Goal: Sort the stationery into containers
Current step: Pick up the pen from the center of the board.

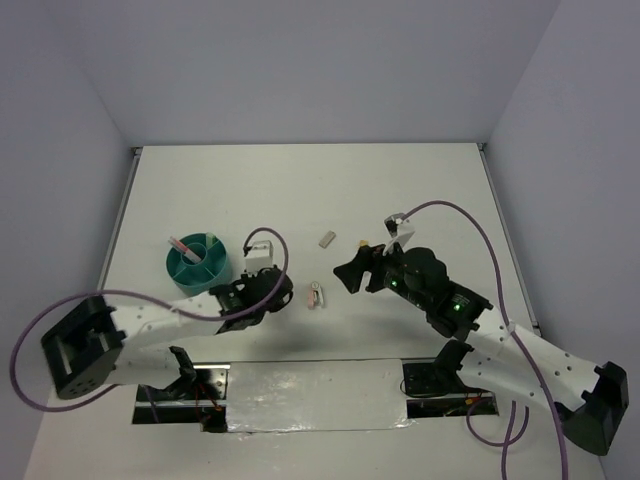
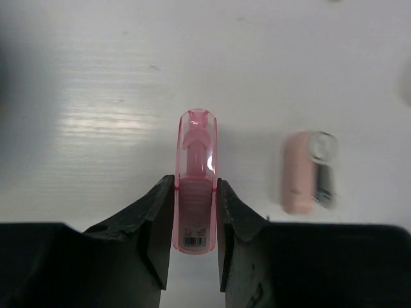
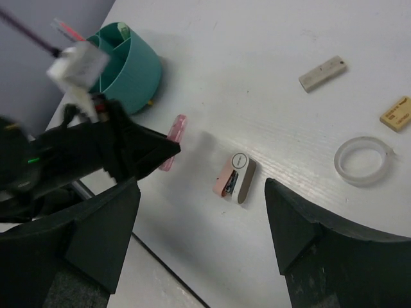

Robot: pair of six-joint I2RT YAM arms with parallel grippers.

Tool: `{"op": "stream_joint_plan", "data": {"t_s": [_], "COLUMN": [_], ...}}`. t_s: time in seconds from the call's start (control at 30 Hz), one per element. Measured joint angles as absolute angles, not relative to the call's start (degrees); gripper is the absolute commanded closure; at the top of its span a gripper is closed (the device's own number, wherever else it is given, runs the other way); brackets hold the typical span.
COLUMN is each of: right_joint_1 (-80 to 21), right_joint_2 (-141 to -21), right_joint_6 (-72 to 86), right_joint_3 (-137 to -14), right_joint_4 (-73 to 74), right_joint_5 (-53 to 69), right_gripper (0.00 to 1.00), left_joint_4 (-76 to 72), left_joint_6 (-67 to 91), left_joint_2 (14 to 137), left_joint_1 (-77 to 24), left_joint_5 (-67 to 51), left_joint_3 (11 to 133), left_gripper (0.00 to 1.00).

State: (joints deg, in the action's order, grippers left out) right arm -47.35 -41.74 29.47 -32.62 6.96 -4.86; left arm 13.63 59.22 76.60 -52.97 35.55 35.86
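Beside the pink-white clip (image 2: 307,172), left gripper (image 2: 196,192) pinches pink stick (image 2: 196,147).

A translucent pink plastic stick (image 2: 197,147) is held up off the tabletop (image 1: 400,190), pinched by the left hand (image 2: 195,187). A pink-white clip (image 2: 307,172) lies just beside it. The round teal plastic organizer (image 1: 197,268) holds a tilted thin pink pen (image 1: 182,245).

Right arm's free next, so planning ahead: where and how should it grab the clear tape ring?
The clear tape ring lies flat, hole up: come straight down from above, one finger inside the hole, one outside, and pinch the wall on the side away from the tan nub.
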Motion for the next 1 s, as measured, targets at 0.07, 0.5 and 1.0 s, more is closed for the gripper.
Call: {"op": "stream_joint_plan", "data": {"t_s": [0.07,0.5,1.0], "right_joint_1": [-46.48,-53.30,-58.85], "right_joint_2": [-43.75,-62.24,-75.46], "right_joint_6": [30.63,35.35,37.58], "right_joint_3": [-33.04,-46.39,-52.25], "right_joint_4": [6.37,0.38,-1.48], "right_joint_5": [-4.12,1.52,-5.76], "right_gripper": [0.17,0.23,0.57], "left_joint_4": [7.29,-20.25,-22.59], "left_joint_6": [54.96,28.45,23.66], "left_joint_2": [68.58,38.74,34.50], "left_joint_1": [-55.61,-57.54,-57.63], "left_joint_5": [35.18,26.00,19.46], "left_joint_3": [31.68,16.38,14.61], "left_gripper": [1.00,1.00,1.00]}}
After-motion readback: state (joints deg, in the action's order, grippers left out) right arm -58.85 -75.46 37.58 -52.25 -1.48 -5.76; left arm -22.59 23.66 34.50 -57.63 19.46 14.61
